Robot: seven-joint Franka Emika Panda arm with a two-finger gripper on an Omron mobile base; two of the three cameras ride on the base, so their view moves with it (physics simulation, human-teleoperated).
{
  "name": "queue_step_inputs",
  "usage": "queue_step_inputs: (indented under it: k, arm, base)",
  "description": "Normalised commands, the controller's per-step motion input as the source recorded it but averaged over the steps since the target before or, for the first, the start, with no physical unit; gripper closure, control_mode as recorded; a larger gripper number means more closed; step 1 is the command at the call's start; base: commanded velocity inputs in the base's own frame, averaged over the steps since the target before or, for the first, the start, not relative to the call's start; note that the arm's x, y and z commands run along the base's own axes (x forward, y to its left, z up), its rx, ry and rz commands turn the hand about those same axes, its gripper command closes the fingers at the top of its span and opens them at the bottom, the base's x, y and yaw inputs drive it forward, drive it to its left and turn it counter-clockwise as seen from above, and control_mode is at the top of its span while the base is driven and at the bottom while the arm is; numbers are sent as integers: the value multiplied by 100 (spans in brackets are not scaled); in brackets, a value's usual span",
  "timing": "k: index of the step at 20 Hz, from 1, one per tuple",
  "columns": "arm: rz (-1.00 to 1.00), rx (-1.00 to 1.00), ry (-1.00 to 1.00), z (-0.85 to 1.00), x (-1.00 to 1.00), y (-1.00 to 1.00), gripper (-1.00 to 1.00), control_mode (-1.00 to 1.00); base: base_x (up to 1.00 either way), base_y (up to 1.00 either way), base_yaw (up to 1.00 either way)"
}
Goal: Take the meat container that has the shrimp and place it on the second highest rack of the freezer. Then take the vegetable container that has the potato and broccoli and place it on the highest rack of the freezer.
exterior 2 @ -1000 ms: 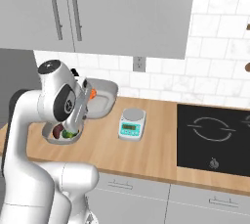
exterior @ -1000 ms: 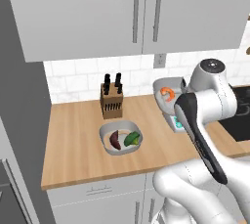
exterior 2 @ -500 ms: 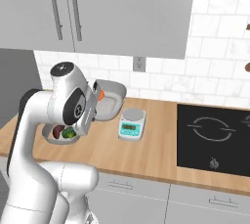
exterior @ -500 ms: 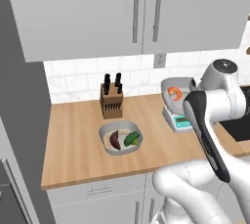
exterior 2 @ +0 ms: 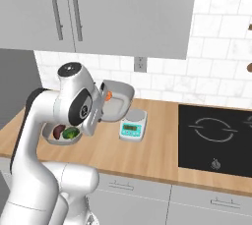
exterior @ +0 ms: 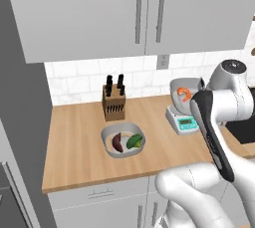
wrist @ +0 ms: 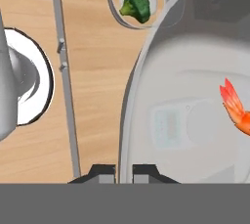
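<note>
My gripper (wrist: pixel 124 171) is shut on the rim of the light-grey meat container (wrist: pixel 185 86), which hangs tilted above the counter with the orange shrimp (wrist: pixel 234 108) inside. The same container (exterior: pixel 184 92) (exterior 2: pixel 118 102) floats over the small scale (exterior: pixel 183 121). The vegetable container (exterior: pixel 123 141) rests on the counter with the dark potato (exterior: pixel 117 142) and the green broccoli (exterior: pixel 134 141) in it. The grey freezer (exterior: pixel 20 112) stands at the left, and its racks are out of view.
A knife block (exterior: pixel 113 103) stands near the wall behind the vegetable container. The black cooktop (exterior 2: pixel 216 130) lies to the right of the scale (exterior 2: pixel 132 126). White wall cupboards (exterior: pixel 144 10) hang over the wooden counter (exterior: pixel 74 147).
The arm has swung to the right with the meat container in its grip, bringing it over the scale. The vegetable container has stayed put.
</note>
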Motion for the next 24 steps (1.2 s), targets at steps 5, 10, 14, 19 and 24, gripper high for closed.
queue_step_inputs:
  k: [5, 10, 14, 19, 24]
  arm:
    - [7, 0, 0, 0, 0, -8, 100, -100]
    - [1, -3, 0, 0, 0, 6, 100, -100]
    - [0, 0, 0, 0, 0, 3, 100, -100]
    - [0, 0, 0, 0, 4, 1, 100, -100]
    - [0, 0, 0, 0, 6, 0, 100, -100]
  base:
    - [0, 0, 0]
    - [0, 0, 0]
    - [0, 0, 0]
    - [0, 0, 0]
    - [0, 0, 0]
